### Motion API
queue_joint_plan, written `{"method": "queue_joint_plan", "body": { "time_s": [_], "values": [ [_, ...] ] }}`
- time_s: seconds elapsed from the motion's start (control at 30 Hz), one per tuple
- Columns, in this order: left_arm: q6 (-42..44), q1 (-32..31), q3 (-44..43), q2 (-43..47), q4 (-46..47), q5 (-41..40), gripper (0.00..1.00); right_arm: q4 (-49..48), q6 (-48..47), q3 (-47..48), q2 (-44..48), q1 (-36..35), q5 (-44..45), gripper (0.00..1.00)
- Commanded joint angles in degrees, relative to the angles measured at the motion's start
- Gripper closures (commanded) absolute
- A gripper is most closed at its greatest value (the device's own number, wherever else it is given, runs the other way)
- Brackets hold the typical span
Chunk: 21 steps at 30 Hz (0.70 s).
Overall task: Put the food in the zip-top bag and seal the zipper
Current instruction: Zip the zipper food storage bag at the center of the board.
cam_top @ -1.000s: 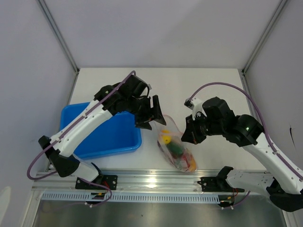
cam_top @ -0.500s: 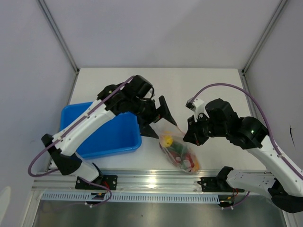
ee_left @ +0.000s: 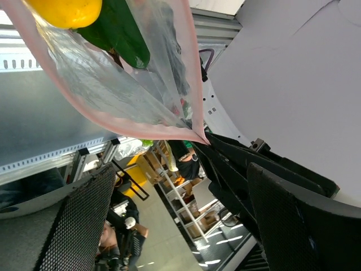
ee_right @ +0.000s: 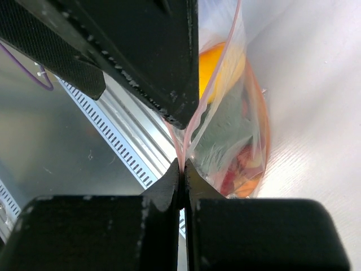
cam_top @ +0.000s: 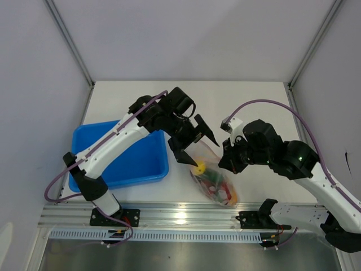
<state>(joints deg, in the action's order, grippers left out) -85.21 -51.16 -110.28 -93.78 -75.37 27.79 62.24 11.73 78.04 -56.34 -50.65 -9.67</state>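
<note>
Zip-top bag (cam_top: 213,182) holds the food (cam_top: 198,167); left end effector (cam_top: 193,142) just sprang wide open around its mouth, gripping nothing, right end effector (cam_top: 225,161) clamped on the zipper (ee_right: 197,117), so sealing remains.

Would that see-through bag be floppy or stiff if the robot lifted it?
Probably floppy: the bag wrinkles and folds where the right gripper pinches its pink edge. It would likely sag, with the food bunched at its closed end.
</note>
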Motion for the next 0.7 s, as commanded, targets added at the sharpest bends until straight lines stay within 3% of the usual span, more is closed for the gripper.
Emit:
{"method": "queue_joint_plan", "body": {
  "time_s": [0.0, 0.37, 0.67],
  "values": [
    [-4.5, -0.4, -2.3, -1.0, -7.0, 0.5, 0.00, -2.9, -0.7, 0.0, 1.3, -0.7, 1.9, 1.00],
    [-8.0, -1.2, -3.0, -5.9, -7.6, 0.2, 0.00, -1.5, -2.1, -0.3, 2.4, -1.1, 3.7, 1.00],
    [-8.2, 0.2, 1.4, -6.1, -6.9, -1.5, 0.03, -0.4, -2.4, -0.2, 3.3, -1.6, 5.3, 1.00]
  ]
}}
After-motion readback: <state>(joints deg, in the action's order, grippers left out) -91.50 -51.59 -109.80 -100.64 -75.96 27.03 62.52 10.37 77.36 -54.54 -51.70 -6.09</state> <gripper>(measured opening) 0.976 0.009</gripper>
